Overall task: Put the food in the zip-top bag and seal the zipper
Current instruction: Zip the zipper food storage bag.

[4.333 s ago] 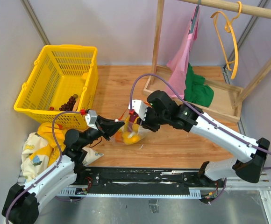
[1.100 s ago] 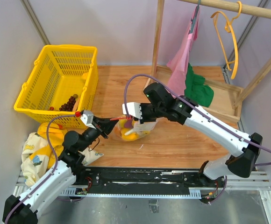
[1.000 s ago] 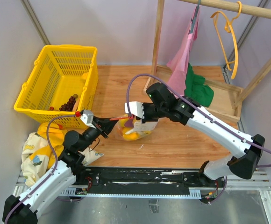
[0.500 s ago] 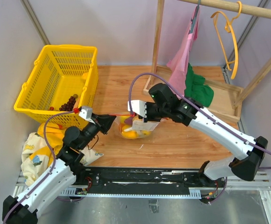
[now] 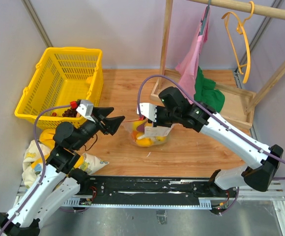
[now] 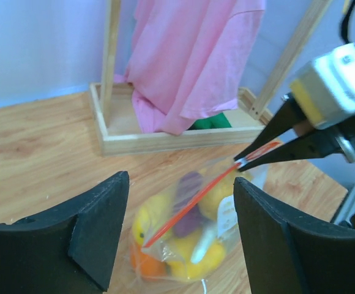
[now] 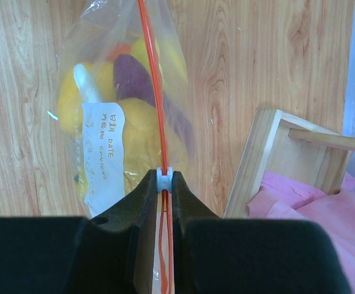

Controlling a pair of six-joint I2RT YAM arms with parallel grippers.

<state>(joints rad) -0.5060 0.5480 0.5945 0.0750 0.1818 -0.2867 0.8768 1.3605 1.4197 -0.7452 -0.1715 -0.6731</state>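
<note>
The zip-top bag (image 5: 151, 136) rests on the wooden table with yellow, orange and purple food (image 6: 193, 190) inside it. Its orange-red zipper (image 7: 152, 92) runs straight along the top edge. My right gripper (image 7: 164, 177) is shut on the small pale slider partway along the zipper, holding that edge up; from above the right gripper (image 5: 143, 118) sits over the bag. My left gripper (image 5: 117, 121) is open and stands left of the bag, apart from it. In the left wrist view the bag (image 6: 183, 251) lies beyond the spread fingers (image 6: 104, 208).
A yellow mesh basket (image 5: 59, 73) with dark grapes (image 5: 72, 109) stands at the back left. Printed snack packets (image 5: 39, 162) lie at the near left. A wooden rack base (image 5: 233, 115) with pink cloth (image 5: 194, 59) and green cloth (image 5: 209, 93) stands right of the bag.
My left gripper has let go of the zipper's end, opened wide and drawn back to the left. The right gripper stays shut on the slider, shifted slightly toward the back of the table.
</note>
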